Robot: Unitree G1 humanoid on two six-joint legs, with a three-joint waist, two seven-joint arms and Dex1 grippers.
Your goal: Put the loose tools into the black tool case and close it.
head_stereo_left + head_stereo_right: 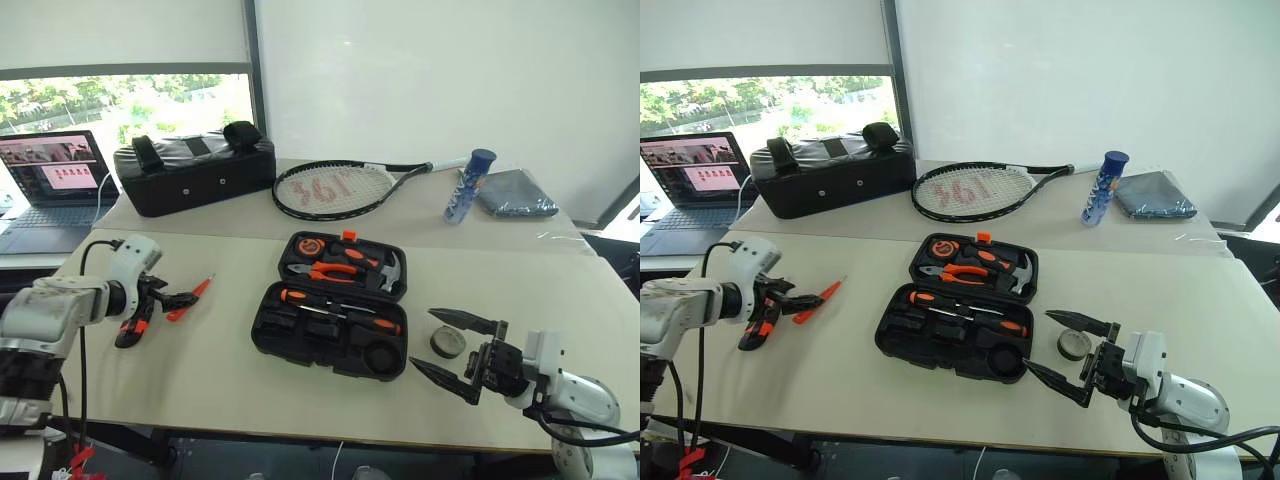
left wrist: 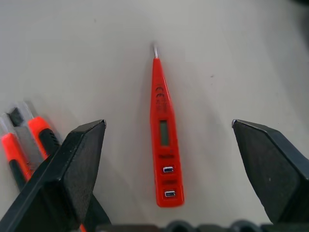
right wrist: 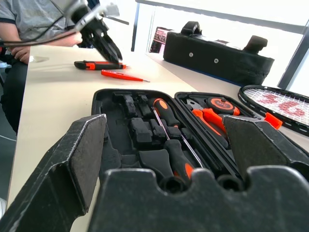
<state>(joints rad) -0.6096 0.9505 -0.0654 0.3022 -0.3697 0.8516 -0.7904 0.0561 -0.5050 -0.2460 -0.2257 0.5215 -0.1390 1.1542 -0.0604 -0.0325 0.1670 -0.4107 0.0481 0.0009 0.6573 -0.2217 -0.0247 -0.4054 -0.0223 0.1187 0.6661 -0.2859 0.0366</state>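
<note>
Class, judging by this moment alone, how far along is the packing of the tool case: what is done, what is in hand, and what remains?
Done: two black-and-orange screwdrivers lie in the open black tool case.

In hand: nothing. The open left gripper hovers over the slim orange screwdriver; the right gripper is open near the tape roll.

Left: that screwdriver, the utility knife and the tape roll are on the table; the case is not closed.

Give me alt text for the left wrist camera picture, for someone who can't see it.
A slim orange screwdriver with a small display window lies on a pale table, framed between the two wide-open black fingers of the left end effector. Beside one finger lies an orange-and-black utility knife.
</note>
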